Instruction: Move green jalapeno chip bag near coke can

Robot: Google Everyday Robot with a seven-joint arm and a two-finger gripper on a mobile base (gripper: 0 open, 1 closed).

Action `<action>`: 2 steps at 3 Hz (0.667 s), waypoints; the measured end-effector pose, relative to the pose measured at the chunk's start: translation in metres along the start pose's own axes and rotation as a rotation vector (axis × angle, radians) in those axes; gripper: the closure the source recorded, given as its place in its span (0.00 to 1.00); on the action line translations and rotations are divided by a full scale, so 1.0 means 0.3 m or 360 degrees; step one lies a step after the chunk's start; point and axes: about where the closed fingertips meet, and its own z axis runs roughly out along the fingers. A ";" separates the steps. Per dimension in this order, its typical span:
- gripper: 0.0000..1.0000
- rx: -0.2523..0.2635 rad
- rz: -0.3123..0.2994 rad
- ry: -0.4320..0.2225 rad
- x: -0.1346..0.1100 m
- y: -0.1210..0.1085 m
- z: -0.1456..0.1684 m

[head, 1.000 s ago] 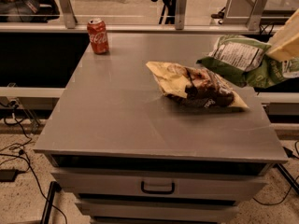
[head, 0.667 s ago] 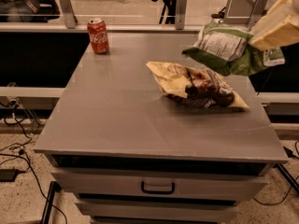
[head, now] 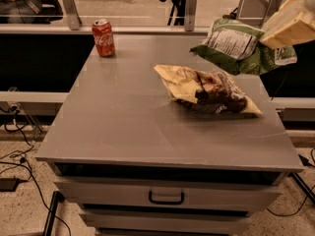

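- Green foil fills my grasp: the green jalapeno chip bag [head: 235, 47] hangs at about 2 o'clock of the tabletop. Its white nutrition-label panel faces the camera, and I judge it to be clear of the surface.
- My gripper [head: 276, 32] is in the top right corner of the view, at the bag's right end, clamped on the crumpled foil. The contact itself is hidden, so I infer the hold from the bag being aloft.
- The coke can [head: 103, 37] stands upright at the 11 o'clock corner of the grey table [head: 123, 127]. It is well apart from my load, roughly toward 9 o'clock from it.
- A larger yellow-and-brown snack bag [head: 206, 90] lies flat just right of the table's centre, toward 6 o'clock from the green bag.
- Risk one: I hold only one end of slippery foil, so a quick swing toward 9 o'clock could let the bag slide out or tear at the crimp.
- Risk two: the free end droops, so a low carry could drag it over the yellow-and-brown bag and push that along.
- Risk three: the can is light and sits near the table's far edge. If I arrive too close or too low, the trailing foil could tip it or knock it off the back.
- Risk four: if I let go high, the puffy bag may bounce or skid away from the can.
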 end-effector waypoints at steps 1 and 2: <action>1.00 0.0121 0.0014 0.0021 0.023 -0.068 0.037; 1.00 0.0284 -0.0114 0.0036 -0.014 -0.215 0.104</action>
